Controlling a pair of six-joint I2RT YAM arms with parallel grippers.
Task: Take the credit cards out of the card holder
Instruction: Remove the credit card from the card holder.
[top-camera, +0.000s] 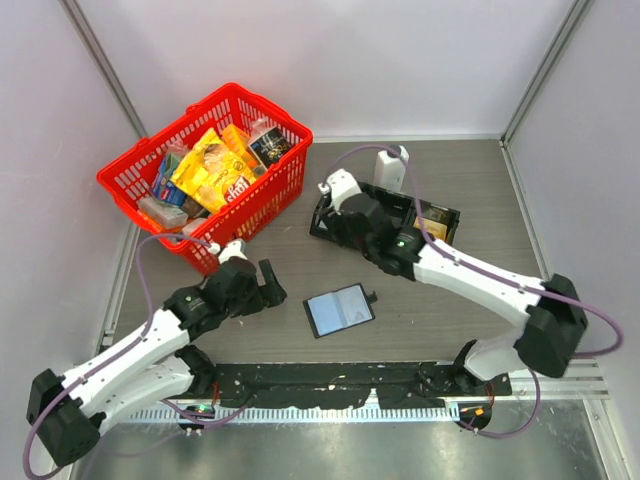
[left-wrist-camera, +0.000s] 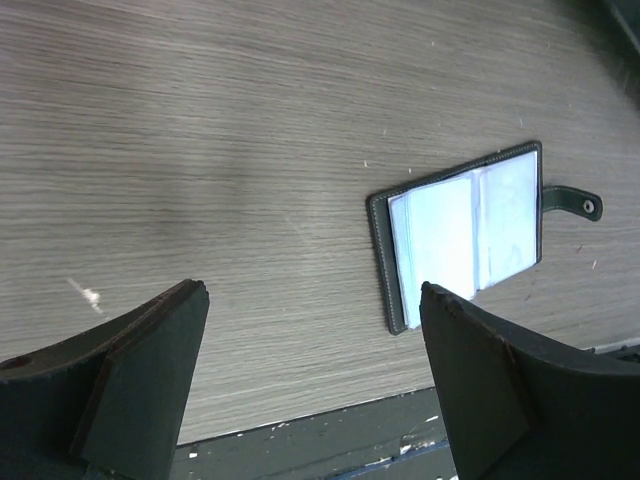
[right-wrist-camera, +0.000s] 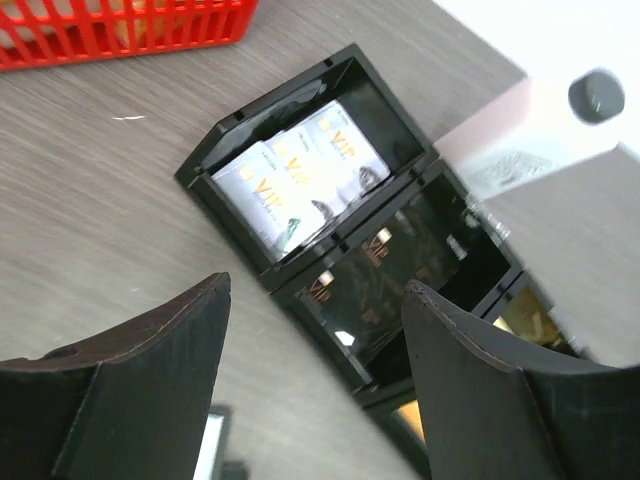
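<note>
The black card holder lies open on the table, its inner faces light blue and its snap tab to the right. In the left wrist view the card holder sits ahead and right of my left gripper, which is open, empty and apart from it. My left gripper is left of the holder. My right gripper is open and empty over the left end of the black tray. In the right wrist view my right gripper hovers at the tray's near wall. White VIP cards lie in its end compartment and dark cards in the middle one.
A red basket full of snack packs stands at the back left. A white bottle with a black cap stands behind the tray. A golden card lies in the tray's right compartment. A dark rail runs along the near edge.
</note>
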